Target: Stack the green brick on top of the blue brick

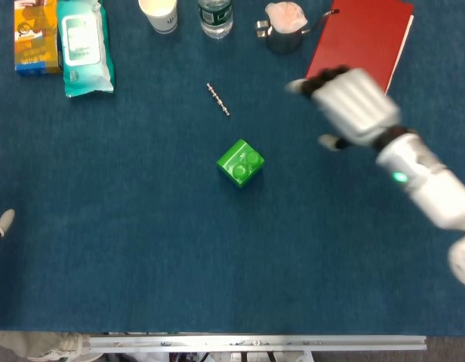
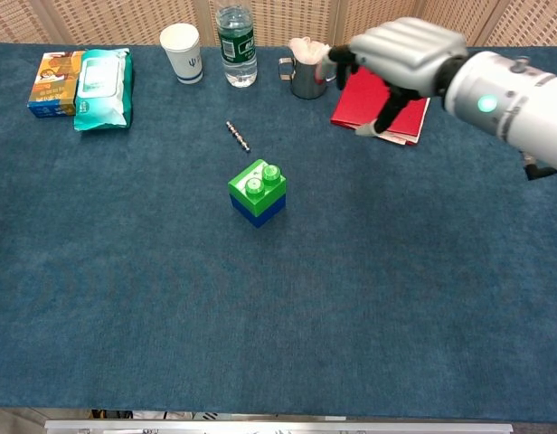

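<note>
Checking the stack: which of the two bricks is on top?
The green brick: it sits on the blue brick, studs up, with only the blue one touching the table.

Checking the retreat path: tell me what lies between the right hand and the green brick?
Only bare blue cloth between right hand and green brick, in the chest view.

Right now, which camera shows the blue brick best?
The chest view: the blue brick shows its sides below the green brick stacked on it. In the head view, the green brick hides it from above.
</note>
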Available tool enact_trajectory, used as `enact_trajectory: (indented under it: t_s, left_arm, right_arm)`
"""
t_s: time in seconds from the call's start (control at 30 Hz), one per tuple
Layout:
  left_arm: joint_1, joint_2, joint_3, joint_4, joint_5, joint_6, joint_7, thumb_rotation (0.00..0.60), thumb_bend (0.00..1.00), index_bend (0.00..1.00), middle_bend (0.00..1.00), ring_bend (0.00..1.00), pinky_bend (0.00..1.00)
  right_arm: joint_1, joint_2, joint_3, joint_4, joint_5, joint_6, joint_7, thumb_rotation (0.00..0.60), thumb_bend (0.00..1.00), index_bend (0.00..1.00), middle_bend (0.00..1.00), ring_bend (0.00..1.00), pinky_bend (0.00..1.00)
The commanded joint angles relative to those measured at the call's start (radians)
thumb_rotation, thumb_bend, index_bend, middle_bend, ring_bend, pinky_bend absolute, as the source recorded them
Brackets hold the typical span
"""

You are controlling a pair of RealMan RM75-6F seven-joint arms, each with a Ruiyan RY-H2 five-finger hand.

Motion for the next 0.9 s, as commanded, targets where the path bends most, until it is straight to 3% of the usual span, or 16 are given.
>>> enact_trajectory:
  t_s: [0.03, 0.47, 0.67, 0.9]
  left_arm:
    - [-0.001, -0.009, -0.006, 0.011, 0.000, 0.007, 0.005, 0.600, 0.22, 0.13, 0.20, 0.18, 0.20]
    - [0.000, -0.046, -0.014, 0.044, 0.015, 0.037, 0.054, 0.600, 0.22, 0.13, 0.20, 0.18, 0.20]
    - [0.018, -0.046, -0.006, 0.034, 0.027, 0.066, 0.050, 0.600, 0.22, 0.13, 0.20, 0.18, 0.20]
    - [0.035, -0.043, 0.002, 0.023, 0.047, 0.097, 0.059, 0.600, 0.22, 0.13, 0.20, 0.18, 0.19]
  right_arm:
    - [-0.144, 0.078, -0.076, -0.049, -0.093, 0.159, -0.005, 0.600, 0.17, 0.30, 0.40, 0.29, 0.33]
    - [-0.546, 0.172, -0.188, -0.010, -0.310, 0.533, 0.086, 0.600, 0.17, 0.37, 0.43, 0.29, 0.33]
    - [-0.692, 0.175, -0.194, 0.020, -0.337, 0.617, 0.138, 0.600, 0.17, 0.37, 0.43, 0.29, 0.33]
    - [-0.774, 0.177, -0.168, 0.049, -0.363, 0.626, 0.160, 0.600, 0.17, 0.37, 0.43, 0.29, 0.33]
